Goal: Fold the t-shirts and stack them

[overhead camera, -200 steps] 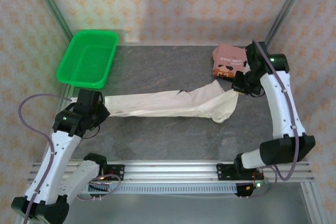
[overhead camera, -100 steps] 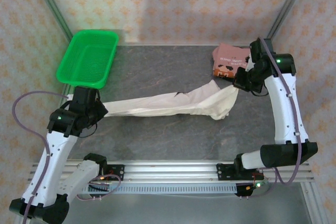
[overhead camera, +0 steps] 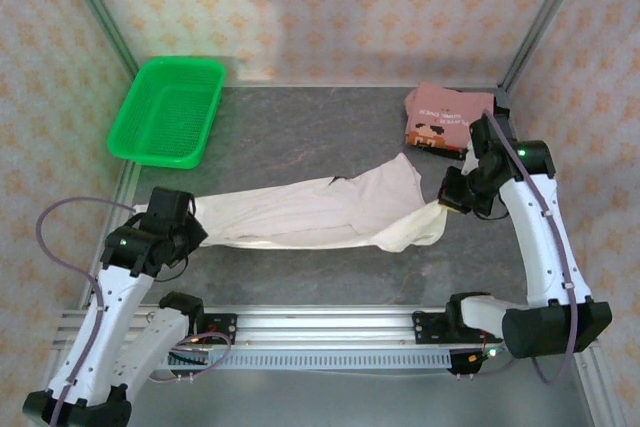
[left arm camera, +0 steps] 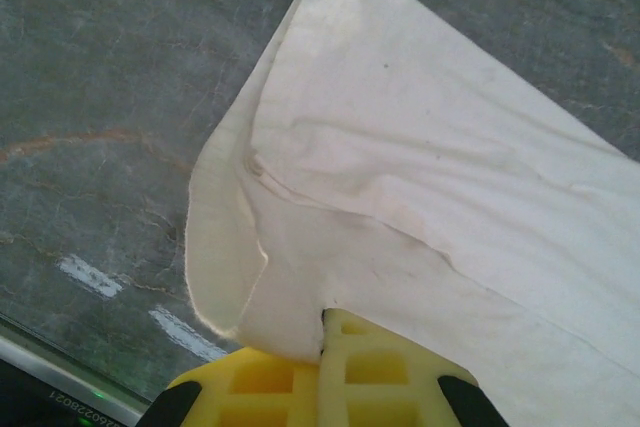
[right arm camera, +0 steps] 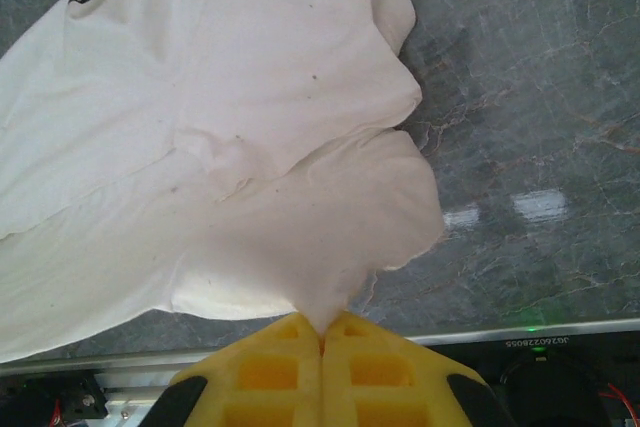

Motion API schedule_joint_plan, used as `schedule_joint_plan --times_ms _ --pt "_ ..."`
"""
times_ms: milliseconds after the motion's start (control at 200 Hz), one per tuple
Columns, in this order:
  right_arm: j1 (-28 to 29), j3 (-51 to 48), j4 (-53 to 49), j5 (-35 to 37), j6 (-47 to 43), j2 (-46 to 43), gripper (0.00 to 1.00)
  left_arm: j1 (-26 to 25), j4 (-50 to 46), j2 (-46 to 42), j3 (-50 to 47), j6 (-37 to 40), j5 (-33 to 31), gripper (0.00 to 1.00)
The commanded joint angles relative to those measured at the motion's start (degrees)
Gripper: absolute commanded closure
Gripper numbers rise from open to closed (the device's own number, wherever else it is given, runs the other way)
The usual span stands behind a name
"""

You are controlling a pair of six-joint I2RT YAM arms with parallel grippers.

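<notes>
Stretched cream t-shirt is clamped by left gripper and right gripper; the top view adds pink t-shirt, apparently folded, beyond right gripper.

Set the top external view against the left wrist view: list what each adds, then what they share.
Top external adds the green basket, the folded pink t-shirt far right, and the right gripper shut on the right end of the cream t-shirt. Left wrist adds close detail: yellow fingers pinching a seamed edge, a curled corner beside them. Both show the cream t-shirt, the left gripper shut on it, and the grey table.
</notes>
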Motion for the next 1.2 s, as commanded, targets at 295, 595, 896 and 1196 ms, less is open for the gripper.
schedule_joint_plan --times_ms 295,595,896,1196 --pt "0.7 -3.7 12.2 -5.1 2.6 6.4 1.0 0.5 8.5 9.3 -2.1 1.3 -4.2 0.95" --pt "5.0 4.5 18.9 -5.5 1.1 23.2 1.0 0.5 18.7 28.8 4.4 6.6 -4.1 0.95" --pt "4.8 8.3 15.5 3.4 -0.1 22.1 0.38 0.1 17.6 35.6 13.0 7.3 -1.5 0.22" --pt "4.1 -16.4 8.7 -1.2 13.5 -4.6 0.3 -1.0 4.9 17.1 2.9 3.2 8.0 0.03"
